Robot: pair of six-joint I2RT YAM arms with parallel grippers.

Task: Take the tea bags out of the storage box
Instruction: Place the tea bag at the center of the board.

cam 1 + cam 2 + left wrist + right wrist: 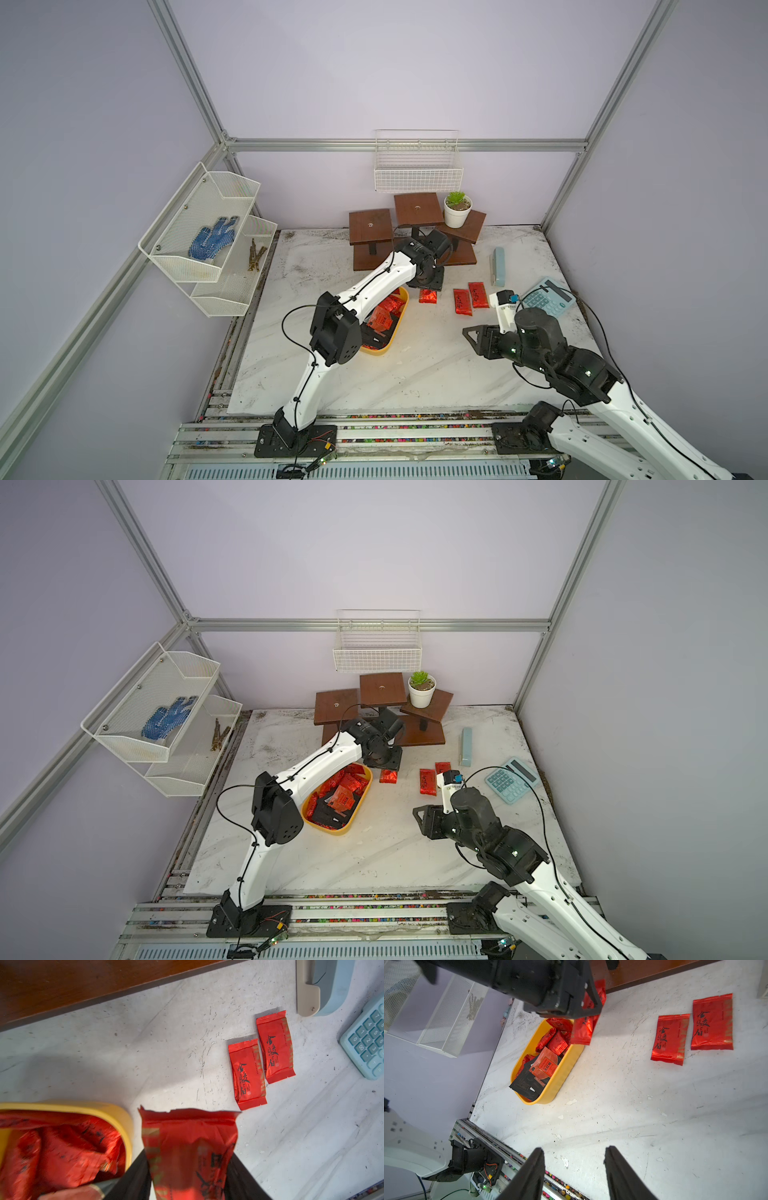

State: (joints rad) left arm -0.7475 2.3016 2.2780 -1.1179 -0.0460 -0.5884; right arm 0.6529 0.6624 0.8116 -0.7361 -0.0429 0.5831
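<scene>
Red tea bag (189, 1136) gripped in left tool (187, 1159), hung beside yellow box (560, 1076). Right tool (574, 1153) spread wide, empty, above table (633, 1115). More tea bags (556, 1043) seen inside.

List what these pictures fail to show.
- In a top view, the left arm hides part of the storage box.
- In the left wrist view, the tea bags in it are blurred, the held tea bag covers the tips of the left gripper, and the edge cuts off the calculator.
- In the right wrist view, the fine print on the black sachets is too small to read.
</scene>
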